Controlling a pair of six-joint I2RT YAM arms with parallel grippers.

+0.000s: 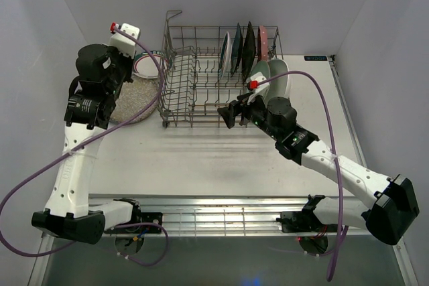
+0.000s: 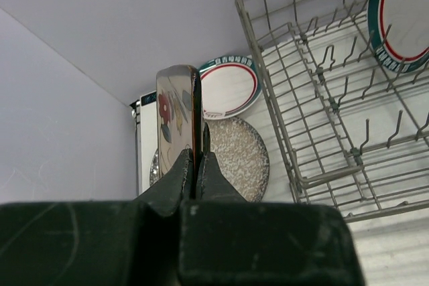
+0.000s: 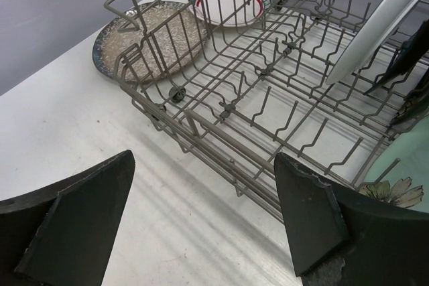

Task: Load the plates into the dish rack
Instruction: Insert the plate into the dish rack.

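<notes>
Left gripper (image 2: 196, 159): closed flat on one rim of the cream flowered square plate (image 2: 175, 106). Plate held on edge and upright, painted face to the left in the wrist view.
Hold point: pinch on a single rim, with the bulk of the plate standing out beyond the fingertips. Judged adequate for a carry, weak against twisting.
Right gripper (image 3: 201, 216): jaws spread wide with nothing between them, sitting at the near front edge of the dish rack (image 3: 221, 98) and facing across it.
Handling of held plate: glazed ceramic by appearance, so rigid, weighty for a rim pinch, slick, and liable to chip on wire. Judged to need a slow descent, lower edge first, between two tines.
Dish rack: bare tines in the left half. Six racked plates (image 1: 249, 48) standing on edge in the right half.
Table (image 1: 201, 159), left of rack: speckled grey round plate (image 2: 238, 159) lying flat, with the white rimmed plate (image 2: 231, 85) just beyond it. Touching or overlapping, cannot tell which.
Pick-up of flat plates: only the raised rim is offered. Judged to need one finger worked under the lip.
Progress: six racked, one in hand, two on the table.
</notes>
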